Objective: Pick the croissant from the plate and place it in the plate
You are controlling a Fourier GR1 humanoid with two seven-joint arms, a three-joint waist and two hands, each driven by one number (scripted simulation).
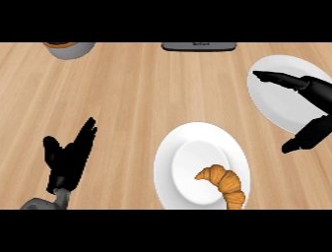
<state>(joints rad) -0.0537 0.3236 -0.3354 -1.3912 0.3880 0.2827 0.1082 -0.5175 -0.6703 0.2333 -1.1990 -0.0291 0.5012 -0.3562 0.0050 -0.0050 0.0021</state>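
The croissant [224,183] lies on the near plate [197,135], down toward its lower right edge, with its tail end running out to the rim at the bottom of the view. Nothing is touching it. The other plate [284,66] sits well apart, off to the upper right on the wooden desk [132,98].

The right hand [322,101] hangs over that far plate with its fingers [278,78] stretched out wide and the thumb dropped below, holding nothing. The left hand [66,155] rests at the lower left with its fingers up and relaxed, also holding nothing.

I'd guess the croissant is very light, so weight won't be the trouble. It looks flaky and soft, the kind of thing that dents or sheds crust if squeezed hard, and the thin curved tips would likely break first. The thick middle of the crescent seems the place to take it, fingers on one long side and thumb on the other, closing across the fat part, not along it. Its ridged crust should give some bite, so I wouldn't expect it to slip. The plate beneath looks smooth, though, so a sideways nudge could slide the pastry toward the rim before the fingers close.

At the far edge of the desk are a grey bowl [70,49] and a dark flat object [199,46], both out of the way.
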